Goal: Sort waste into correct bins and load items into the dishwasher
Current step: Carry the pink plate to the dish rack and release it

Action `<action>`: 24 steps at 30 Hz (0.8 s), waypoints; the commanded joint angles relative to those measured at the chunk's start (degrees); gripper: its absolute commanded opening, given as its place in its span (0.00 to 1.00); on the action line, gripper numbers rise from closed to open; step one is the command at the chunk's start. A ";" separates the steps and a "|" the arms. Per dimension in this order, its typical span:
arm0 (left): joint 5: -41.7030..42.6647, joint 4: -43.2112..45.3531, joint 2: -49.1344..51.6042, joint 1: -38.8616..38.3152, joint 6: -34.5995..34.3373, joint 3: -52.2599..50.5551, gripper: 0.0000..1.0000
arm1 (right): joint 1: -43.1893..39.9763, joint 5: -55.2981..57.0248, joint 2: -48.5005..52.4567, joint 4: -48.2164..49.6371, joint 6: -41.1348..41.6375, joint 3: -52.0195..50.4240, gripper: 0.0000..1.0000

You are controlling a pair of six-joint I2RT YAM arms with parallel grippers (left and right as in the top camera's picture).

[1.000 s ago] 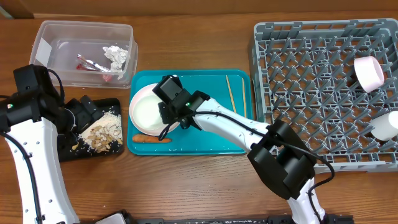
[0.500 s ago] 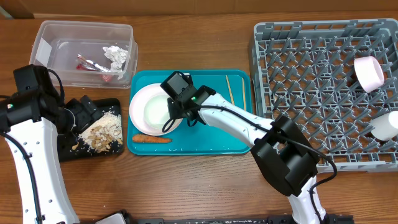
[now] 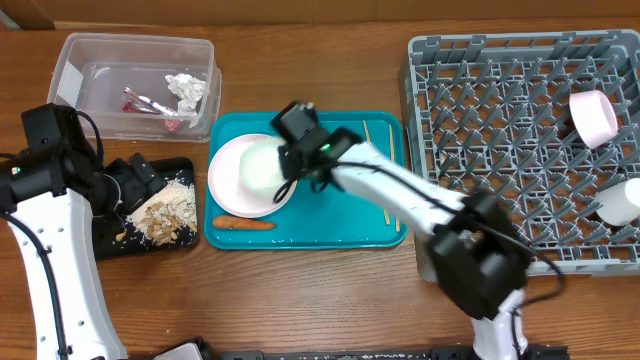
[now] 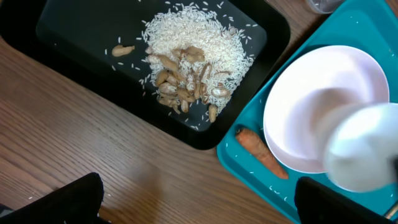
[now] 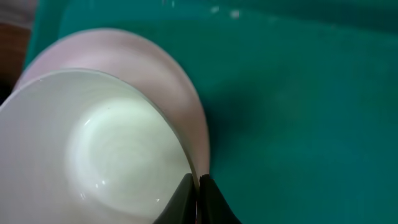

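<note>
Currently clamped: white bowl (image 5: 102,152), its rim pinched by right gripper (image 5: 194,186).
Bowl position: over teal tray (image 3: 310,228), left half.
Plate (image 3: 226,182): on tray, beneath bowl.
Carrot (image 3: 243,223): along tray's near edge.
Left gripper (image 4: 205,202): fingers spread wide, left of tray.

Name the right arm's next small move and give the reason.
Probably raise the bowl clear of the plate: the right gripper is shut on its rim, the bowl sits over the plate, and the dish rack has free pegs.
</note>
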 commanded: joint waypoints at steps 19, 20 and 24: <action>0.59 1.16 -0.48 0.22 -0.79 0.07 1.00 | -36.79 58.97 -17.11 -6.67 -19.21 4.35 0.04; 0.59 1.18 -0.48 0.22 -0.79 0.07 1.00 | -37.92 61.70 -16.04 -6.67 -19.19 4.35 0.04; 0.59 1.18 -0.48 0.20 -0.76 0.07 1.00 | -41.66 68.50 -12.20 -6.84 -16.39 3.89 0.04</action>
